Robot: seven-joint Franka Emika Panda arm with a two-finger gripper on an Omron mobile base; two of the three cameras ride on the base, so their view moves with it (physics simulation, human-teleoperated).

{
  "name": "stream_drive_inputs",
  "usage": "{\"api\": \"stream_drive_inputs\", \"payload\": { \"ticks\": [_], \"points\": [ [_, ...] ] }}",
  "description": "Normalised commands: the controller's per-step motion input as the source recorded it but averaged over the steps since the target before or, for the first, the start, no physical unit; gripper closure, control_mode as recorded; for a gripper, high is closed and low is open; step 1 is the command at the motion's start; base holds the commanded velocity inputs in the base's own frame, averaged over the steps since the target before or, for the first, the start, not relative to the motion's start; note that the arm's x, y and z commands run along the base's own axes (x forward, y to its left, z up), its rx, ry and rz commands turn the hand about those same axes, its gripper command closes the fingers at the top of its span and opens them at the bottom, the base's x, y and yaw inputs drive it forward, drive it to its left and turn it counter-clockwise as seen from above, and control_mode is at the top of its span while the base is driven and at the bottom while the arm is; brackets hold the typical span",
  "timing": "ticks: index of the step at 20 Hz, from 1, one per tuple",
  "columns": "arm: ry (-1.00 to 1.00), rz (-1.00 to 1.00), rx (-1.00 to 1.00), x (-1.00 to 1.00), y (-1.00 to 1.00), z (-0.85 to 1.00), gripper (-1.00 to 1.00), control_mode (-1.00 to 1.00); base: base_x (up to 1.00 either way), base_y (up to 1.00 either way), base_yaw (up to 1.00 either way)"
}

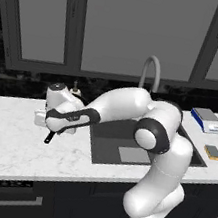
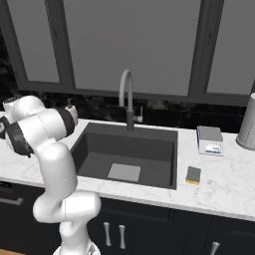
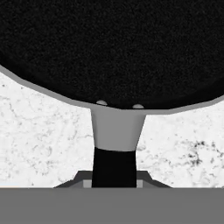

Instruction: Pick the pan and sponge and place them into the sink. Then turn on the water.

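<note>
Rendered scene, even diffuse light, no single strong source evident. White marble tabletop (image 1: 14, 140) reads bright in both base views; window panes behind are flat grey, no glare. Cabinet fronts below the tabletop's front edge and backsplash along its rear edge very dark, detail lost. Soft sheen on the arm's white shells, shading on their undersides. Sink (image 2: 94, 144) interior dark, lighter floor patch distinct. Edges slightly jagged, low resolution; no motion blur, no lens distortion at frame edges. Hand view: pan (image 3: 113, 48) grainy black, coarse texture close up, marble pixelated, faint shadowing beside the handle.
</note>
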Motion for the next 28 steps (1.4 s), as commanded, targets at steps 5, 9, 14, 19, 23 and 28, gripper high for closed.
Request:
{"api": "stream_drive_inputs", "payload": {
  "ticks": [5,9,14,19,23,28],
  "points": [
    [0.03,-0.42,0.10,-0.32,-0.70,0.35,1.00,-1.00,0.00,0.00,0.00],
    [0.10,-0.45,0.01,-0.42,-0.80,0.19,1.00,-1.00,0.00,0.00,0.00],
    [0.10,-0.40,0.00,-0.29,-0.70,0.17,1.00,-1.00,0.00,0.00,0.00],
    [0.07,-0.29,-0.02,0.00,-0.54,0.02,1.00,-1.00,0.00,0.00,0.00],
    [0.06,-0.17,0.00,0.13,-0.60,-0.02,1.00,-1.00,0.00,0.00,0.00],
    [0.03,-0.07,0.00,0.23,-0.73,-0.24,1.00,-1.00,0.00,0.00,0.00]
  ]
}}
